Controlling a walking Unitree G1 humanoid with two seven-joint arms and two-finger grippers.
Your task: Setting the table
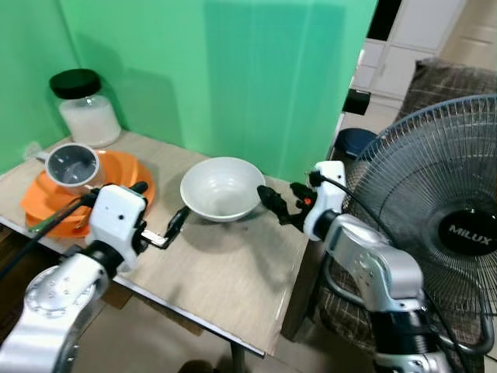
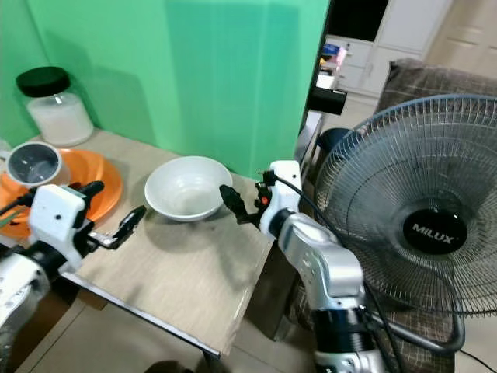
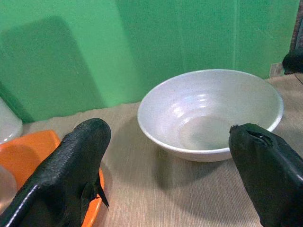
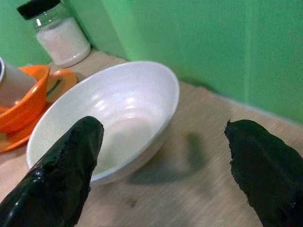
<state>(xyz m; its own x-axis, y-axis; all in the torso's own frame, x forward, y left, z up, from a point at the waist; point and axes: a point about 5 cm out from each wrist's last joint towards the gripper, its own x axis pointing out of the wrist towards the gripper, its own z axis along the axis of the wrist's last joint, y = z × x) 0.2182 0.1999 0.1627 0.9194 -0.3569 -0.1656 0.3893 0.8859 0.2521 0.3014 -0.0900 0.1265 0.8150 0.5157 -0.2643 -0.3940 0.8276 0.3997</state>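
White bowl [image 1: 222, 187] upright on table [image 1: 225, 272], left gripper [image 1: 159, 211] and right gripper [image 1: 281, 200] both spread wide either side, not touching it, orange plate [image 1: 128, 172] nearby.

the bowl [image 1: 222, 187] stands on the table [image 1: 225, 272] near its rear edge, in front of the backdrop [image 1: 233, 70], between the left tool [image 1: 159, 214] on its left and the right tool [image 1: 283, 200] on its right, both apart from it. left of the bowl lie stacked plates [image 1: 124, 175] with a cup [image 1: 72, 165] on them, and a jar [image 1: 84, 107] stands behind these at the rear left corner. a fan [image 1: 450, 233] stands off the table to the right.
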